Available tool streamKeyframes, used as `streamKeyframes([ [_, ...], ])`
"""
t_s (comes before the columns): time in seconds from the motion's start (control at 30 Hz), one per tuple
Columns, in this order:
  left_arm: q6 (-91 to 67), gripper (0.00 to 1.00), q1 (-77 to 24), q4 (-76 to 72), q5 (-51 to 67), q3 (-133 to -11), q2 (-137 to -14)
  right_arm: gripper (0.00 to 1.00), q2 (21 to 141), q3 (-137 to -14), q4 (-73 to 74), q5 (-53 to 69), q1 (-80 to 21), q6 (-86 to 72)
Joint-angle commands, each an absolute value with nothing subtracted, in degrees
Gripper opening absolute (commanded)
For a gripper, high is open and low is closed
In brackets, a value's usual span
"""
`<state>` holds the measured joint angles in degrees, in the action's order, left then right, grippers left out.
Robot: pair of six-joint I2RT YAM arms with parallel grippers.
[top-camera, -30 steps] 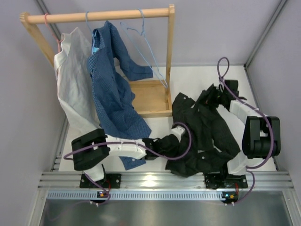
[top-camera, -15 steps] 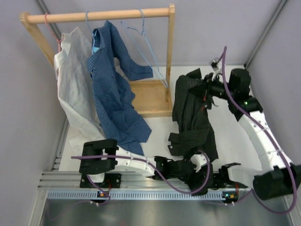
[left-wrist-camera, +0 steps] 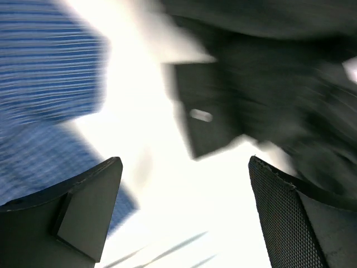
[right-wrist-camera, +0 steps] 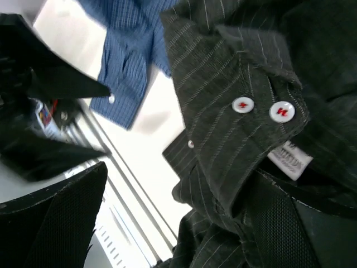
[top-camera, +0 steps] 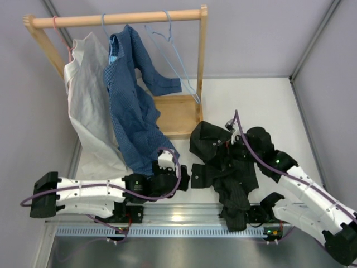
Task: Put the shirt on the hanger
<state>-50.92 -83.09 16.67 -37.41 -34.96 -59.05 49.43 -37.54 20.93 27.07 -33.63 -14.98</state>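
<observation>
I see my left pincer wide and empty above the desk. My right pincer is wide too, at the collar of the crumpled shirt.

Overhead looks down; both wrists near shirt.

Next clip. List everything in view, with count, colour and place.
shirt: one, black pinstriped, crumpled on the table
hanger: one, light blue, empty, on the rail
blue shirt: one, patterned, hanging on the rail
grey shirt: one, pale, hanging at the rail's left end
rack: one, wooden, back left
table: one, white
left gripper: one, black, open, beside the shirt
right gripper: one, black, open, at the shirt's collar
</observation>
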Motion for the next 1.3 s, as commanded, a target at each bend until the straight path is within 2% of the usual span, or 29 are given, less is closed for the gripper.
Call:
streamKeyframes([
  [0.0, -60.47, 0.98, -78.32, 22.94, -42.09, -32.43, -57.48, 0.99, 45.36, -43.4, 25.81, 19.44, -34.01, -17.66],
  [0.17, -59.94, 0.98, -77.34, 23.38, -44.21, -34.19, -57.57, 0.99, 42.37, -48.77, 35.14, 9.43, -32.7, -17.4],
  [0.3, -58.71, 0.98, -77.34, 23.38, -43.33, -35.16, -57.39, 0.99, 44.46, -53.51, 39.19, 0.99, -29.8, -15.57],
  [0.37, -58.19, 0.98, -77.34, 23.38, -42.19, -35.51, -56.69, 0.91, 49.19, -54.49, 40.51, -2.44, -27.69, -14.86],
  [0.47, -57.22, 0.98, -77.34, 23.55, -40.35, -36.3, -54.85, 0.79, 55.78, -54.76, 39.99, -2.29, -24.09, -13.8],
  [0.63, -54.85, 0.98, -77.34, 27.33, -39.11, -39.63, -50.72, 0.78, 64.15, -53.18, 35.35, 4.29, -23.82, -11.52],
  [0.7, -53.71, 0.98, -77.34, 29.26, -39.46, -41.04, -49.14, 0.66, 67.4, -51.51, 33.32, 4.66, -23.82, -11.51],
  [0.73, -53.27, 0.98, -77.34, 30.92, -39.98, -42.26, -48.87, 0.55, 69.24, -51.16, 32.35, 3.88, -23.82, -11.6],
  [0.8, -51.69, 0.98, -77.34, 31.81, -40.17, -43.24, -48.52, 0.49, 70.74, -50.36, 29.28, 0.9, -23.73, -11.43],
  [0.83, -51.24, 0.98, -77.26, 32.6, -40.25, -43.76, -48.78, 0.29, 71.62, -50.62, 28.83, 0.27, -23.9, -11.34],
  [0.9, -50.28, 0.98, -77.26, 33.05, -40.08, -44.91, -49.22, 0.03, 71.11, -51.68, 27.95, 0.44, -23.91, -11.43],
  [0.93, -50.01, 0.98, -77.26, 33.22, -40.17, -45.35, -49.83, 0.0, 70.23, -51.94, 27.25, 0.61, -24.52, -11.43],
  [1.13, -44.4, 0.98, -77.17, 33.13, -43.5, -52.02, -50.62, 0.0, 53.57, -54.75, 22.86, -4.57, -29.44, -9.32],
  [1.27, -36.94, 0.97, -77.08, 33.05, -46.84, -59.49, -51.59, 0.0, 45.21, -58.61, 22.32, -0.89, -30.06, -6.25],
])
